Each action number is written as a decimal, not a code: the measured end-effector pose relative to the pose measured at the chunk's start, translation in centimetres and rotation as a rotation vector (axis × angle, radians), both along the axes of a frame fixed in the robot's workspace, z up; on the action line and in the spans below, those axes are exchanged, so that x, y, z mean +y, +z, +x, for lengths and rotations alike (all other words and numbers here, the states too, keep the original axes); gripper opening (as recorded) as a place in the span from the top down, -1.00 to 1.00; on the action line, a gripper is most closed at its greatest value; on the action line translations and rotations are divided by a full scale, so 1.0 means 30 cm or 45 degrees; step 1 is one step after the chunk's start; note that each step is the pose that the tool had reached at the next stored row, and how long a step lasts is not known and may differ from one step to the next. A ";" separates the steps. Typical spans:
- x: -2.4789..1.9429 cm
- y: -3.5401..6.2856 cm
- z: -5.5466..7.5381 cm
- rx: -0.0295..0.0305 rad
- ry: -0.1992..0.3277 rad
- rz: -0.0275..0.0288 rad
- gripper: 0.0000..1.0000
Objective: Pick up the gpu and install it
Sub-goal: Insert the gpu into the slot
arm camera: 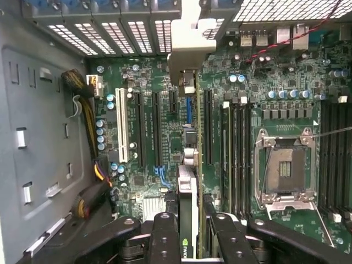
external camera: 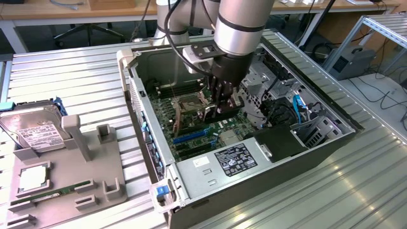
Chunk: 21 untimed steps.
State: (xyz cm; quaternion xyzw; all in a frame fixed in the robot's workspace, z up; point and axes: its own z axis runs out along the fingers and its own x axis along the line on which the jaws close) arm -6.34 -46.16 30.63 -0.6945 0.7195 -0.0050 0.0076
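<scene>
Entry: install step, under way. My hand [arm camera: 192, 245] is clamping the gpu [arm camera: 190, 184] on edge inside the open computer case [external camera: 210, 164], over the motherboard [arm camera: 146, 181] slots. Its metal bracket [arm camera: 190, 52] is pointing at the rear grille. I am judging it not yet seated. Seating is calling for the card's edge lining up along one slot, then a straight press.

Surface: a ribbed metal counter [external camera: 70, 67] is carrying a grey tray [external camera: 89, 162] with a hard drive [external camera: 32, 129], then the case.

Room: desks [external camera: 38, 12] are standing behind, and cables [external camera: 381, 95] are lying on the floor at the exterior view's right.

The gpu [arm camera: 190, 181] stands edge-on, apparently over slots [arm camera: 155, 129].
</scene>
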 end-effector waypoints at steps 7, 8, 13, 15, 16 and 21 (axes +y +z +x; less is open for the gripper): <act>0.003 -0.042 -0.031 0.0000 0.000 0.0007 0.46; 0.003 -0.045 -0.036 -0.0002 0.000 0.0010 0.46; 0.003 -0.068 -0.058 0.0000 0.000 0.0008 0.46; 0.003 -0.068 -0.064 -0.0001 0.000 0.0008 0.46; 0.003 -0.068 -0.068 0.0000 0.000 0.0007 0.46; 0.003 -0.068 -0.087 0.0000 0.000 0.0007 0.46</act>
